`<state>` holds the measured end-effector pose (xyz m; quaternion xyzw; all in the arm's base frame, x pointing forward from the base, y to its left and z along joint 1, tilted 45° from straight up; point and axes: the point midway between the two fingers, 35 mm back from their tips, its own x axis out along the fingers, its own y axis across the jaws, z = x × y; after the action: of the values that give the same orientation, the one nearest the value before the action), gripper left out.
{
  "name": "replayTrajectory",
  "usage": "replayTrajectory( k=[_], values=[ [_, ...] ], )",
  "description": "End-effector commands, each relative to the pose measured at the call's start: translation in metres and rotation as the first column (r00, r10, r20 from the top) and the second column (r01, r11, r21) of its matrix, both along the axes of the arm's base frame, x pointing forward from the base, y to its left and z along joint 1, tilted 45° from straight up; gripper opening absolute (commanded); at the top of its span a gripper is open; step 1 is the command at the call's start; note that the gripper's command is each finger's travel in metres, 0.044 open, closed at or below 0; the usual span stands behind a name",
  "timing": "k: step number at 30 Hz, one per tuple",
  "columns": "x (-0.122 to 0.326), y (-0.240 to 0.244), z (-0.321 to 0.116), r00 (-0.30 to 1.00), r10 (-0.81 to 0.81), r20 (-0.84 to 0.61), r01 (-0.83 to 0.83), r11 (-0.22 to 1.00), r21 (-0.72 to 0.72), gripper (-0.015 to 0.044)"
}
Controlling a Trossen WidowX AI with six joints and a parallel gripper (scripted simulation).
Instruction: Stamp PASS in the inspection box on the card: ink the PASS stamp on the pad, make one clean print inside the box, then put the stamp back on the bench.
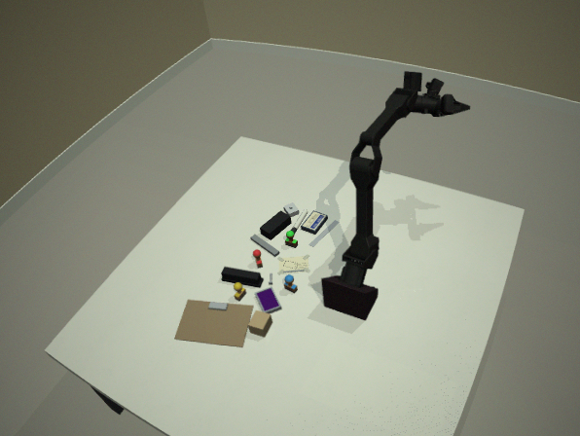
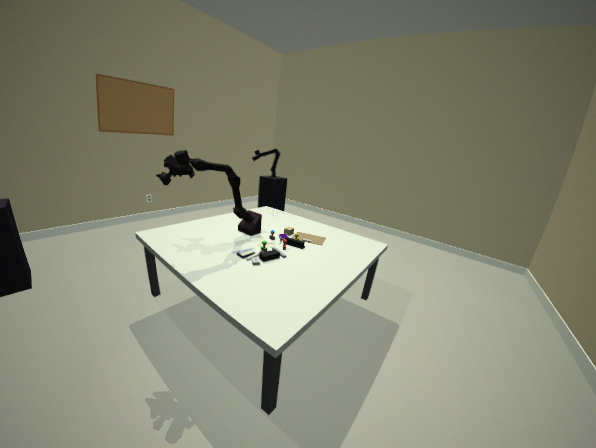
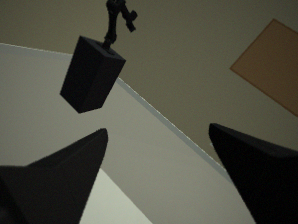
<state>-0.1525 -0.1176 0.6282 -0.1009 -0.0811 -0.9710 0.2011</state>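
My gripper [image 1: 461, 107] [image 3: 157, 131] is open and empty, raised high and far from the stamps, beyond the arm's base. Four small stamps stand on the table: green-knobbed [image 1: 290, 237] [image 2: 264, 245], red-knobbed [image 1: 257, 255] [image 2: 284, 243], yellow-knobbed [image 1: 238, 288] and blue-knobbed [image 1: 289, 280] [image 2: 272, 233]. Which one reads PASS cannot be told. The purple ink pad [image 1: 268, 300] [image 2: 283, 236] lies open between the yellow and blue stamps. The cream card [image 1: 301, 265] lies between the green and blue stamps; its fine markings are too small to read.
Around the stamps are a black block [image 1: 275, 224], a long black box [image 1: 241, 276], a grey bar [image 1: 265, 244], a labelled case [image 1: 314, 221], a small grey block [image 1: 291, 209] and a clear strip [image 1: 324, 233]. A brown clipboard [image 1: 214, 323] and tan block [image 1: 260, 323] lie beyond the pad.
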Motion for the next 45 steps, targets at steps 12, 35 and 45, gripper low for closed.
replayTrajectory(
  k=[12, 35, 45],
  values=[
    [0.059, -0.124, -0.063, 0.932, 0.352, 0.085, -0.362, 0.898, 0.249, 0.0225],
    [0.348, -0.178, -0.299, 0.497, 0.802, 0.331, -0.587, 0.029, 0.809, 0.0225],
    [0.433, -0.08, -0.406, 0.318, 0.867, 0.383, -0.273, -0.303, 0.913, 0.0225]
  ],
)
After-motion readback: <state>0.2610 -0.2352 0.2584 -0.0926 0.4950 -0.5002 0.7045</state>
